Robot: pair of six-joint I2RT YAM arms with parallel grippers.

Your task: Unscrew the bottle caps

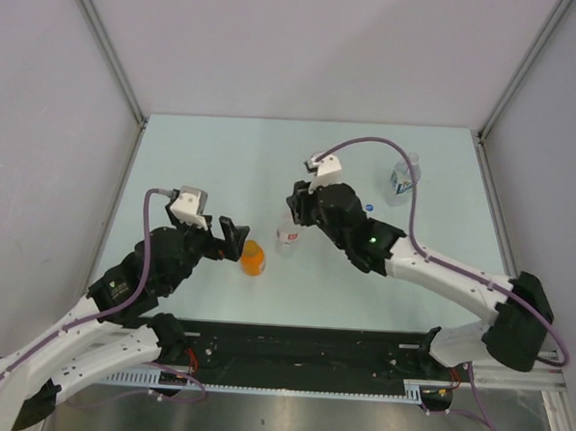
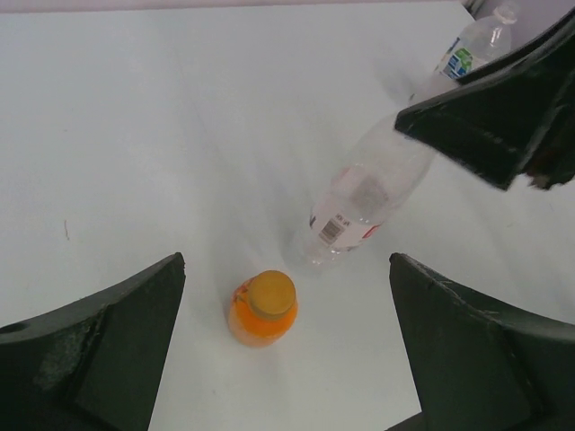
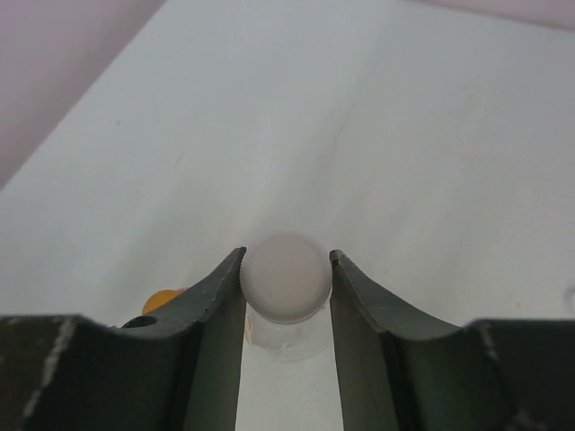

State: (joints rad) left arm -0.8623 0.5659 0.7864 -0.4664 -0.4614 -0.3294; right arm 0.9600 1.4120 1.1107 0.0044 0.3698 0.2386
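The orange bottle (image 1: 253,260) stands upright with its orange cap (image 2: 271,294) on. My left gripper (image 1: 235,241) is open just left of it; in the left wrist view (image 2: 286,341) the bottle (image 2: 260,312) sits between the wide-apart fingers, untouched. The clear bottle with the red-white label (image 1: 287,235) stands right of it. My right gripper (image 1: 298,216) is over its top, shut on the white cap (image 3: 285,277), with both fingers touching the cap's sides. The blue-white label bottle (image 1: 403,176) stands at the back right, and the blue cap (image 1: 369,208) lies on the table near it.
The pale table (image 1: 224,154) is walled by white panels at the left, back and right. A black rail (image 1: 300,347) runs along the near edge between the arm bases. The right arm's link (image 1: 440,272) stretches across the right half of the table.
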